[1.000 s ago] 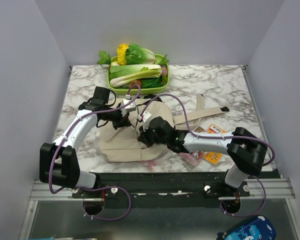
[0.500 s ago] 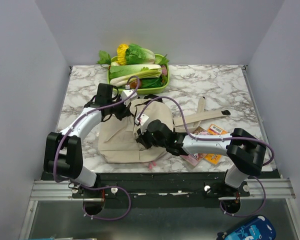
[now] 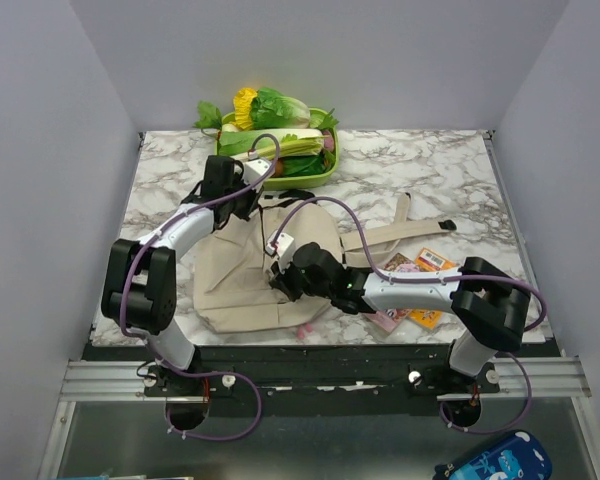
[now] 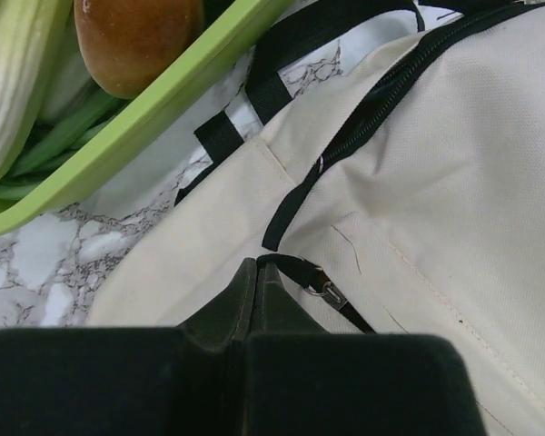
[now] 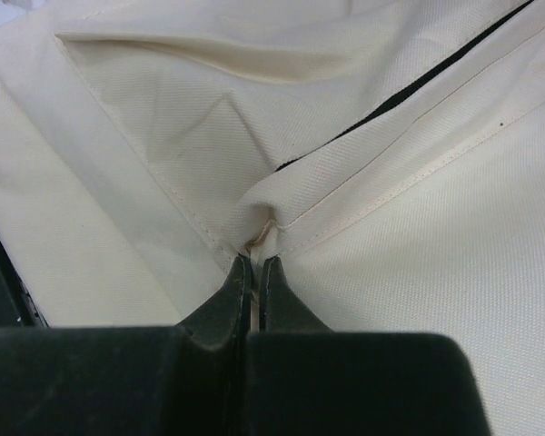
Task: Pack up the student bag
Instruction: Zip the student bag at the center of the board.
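The student bag [image 3: 235,285], a beige canvas backpack, lies flat on the marble table in front of the arms, its straps [image 3: 400,232] trailing right. My left gripper [image 3: 252,198] is at the bag's far edge beside the green basket. In the left wrist view it [image 4: 257,263] is shut on the black zipper pull [image 4: 320,283], next to the black zipper [image 4: 381,100]. My right gripper [image 3: 282,285] is over the bag's near middle. In the right wrist view it [image 5: 256,261] is shut on a pinched fold of the bag's fabric [image 5: 282,204].
A green basket [image 3: 280,178] of vegetables stands at the back, its rim [image 4: 136,118] right next to the left gripper. Orange and pink books lie to the right of the bag, under the right arm. A black handle loop [image 4: 282,64] lies by the basket.
My left gripper has moved away from me toward the basket, still at the bag's top edge. The bag has stretched out flatter. My right gripper has barely moved while holding the fabric.
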{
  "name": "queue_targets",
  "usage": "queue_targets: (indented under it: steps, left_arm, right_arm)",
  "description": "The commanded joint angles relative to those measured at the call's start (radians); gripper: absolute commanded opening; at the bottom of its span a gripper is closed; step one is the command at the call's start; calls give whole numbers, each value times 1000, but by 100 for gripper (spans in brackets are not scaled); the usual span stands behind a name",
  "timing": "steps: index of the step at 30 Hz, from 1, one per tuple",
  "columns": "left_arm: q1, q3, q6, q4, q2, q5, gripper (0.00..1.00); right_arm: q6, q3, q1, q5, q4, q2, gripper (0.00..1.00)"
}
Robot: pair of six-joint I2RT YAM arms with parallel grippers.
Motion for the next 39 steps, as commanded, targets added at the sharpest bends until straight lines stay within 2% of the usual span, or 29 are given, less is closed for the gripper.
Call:
queue_targets:
  steps: [1,3,4,5,6,7,8,10,11,14,16,19,22,23,24,29,35,37,38,39]
  left_arm:
    - [-9,74,-27,133,47,-208,0]
    - [-9,85,-25,93,54,-182,6]
    - [-8,83,-27,79,48,-146,11]
    - [-8,77,-22,47,25,-127,22]
    - [-8,69,-18,35,9,-115,27]
    - [-8,62,-12,19,-9,-99,32]
    - [-5,57,-8,-26,-46,-66,39]
    - [18,58,-11,-79,-86,-24,45]
    - [35,63,-13,-134,-125,31,53]
    - [104,54,5,-229,-194,80,70]
    - [150,43,27,-265,-215,91,71]
    - [259,3,82,-337,-225,102,75]
    - [323,-53,148,-413,-209,96,82]
    - [333,-91,157,-423,-207,91,83]
    - [345,-113,168,-420,-210,85,85]
    - [359,-219,173,-390,-235,45,86]
    - [365,-224,156,-389,-163,-22,93]
    - [363,-225,151,-389,-143,-27,90]
    - [363,-225,145,-387,-121,-23,88]
    - [365,-215,143,-398,-107,-16,81]
  right_arm:
    - [0,-21,38,-80,-24,11,3]
    - [14,-12,38,-43,-36,8,12]
    - [21,-8,35,-13,-36,4,23]
    - [21,-5,32,30,-39,-12,30]
    - [23,-1,26,44,-42,-21,41]
    - [28,14,3,49,-45,-28,55]
    - [29,23,-16,51,-53,-38,57]
    - [37,40,-87,43,-74,-73,63]
    - [40,58,-117,26,-90,-84,69]
    - [32,121,-241,14,-140,-117,72]
    - [-1,170,-313,29,-191,-95,73]
    - [-28,307,-388,90,-352,5,76]
    - [-20,362,-450,81,-450,71,85]
    - [-17,359,-465,30,-456,92,97]
    - [-11,353,-479,2,-456,99,100]
    - [1,333,-533,-205,-453,136,100]
    - [20,313,-534,-313,-424,166,99]
    - [38,302,-536,-318,-418,172,95]
    - [43,298,-534,-321,-415,171,88]
    - [49,284,-534,-324,-400,169,84]
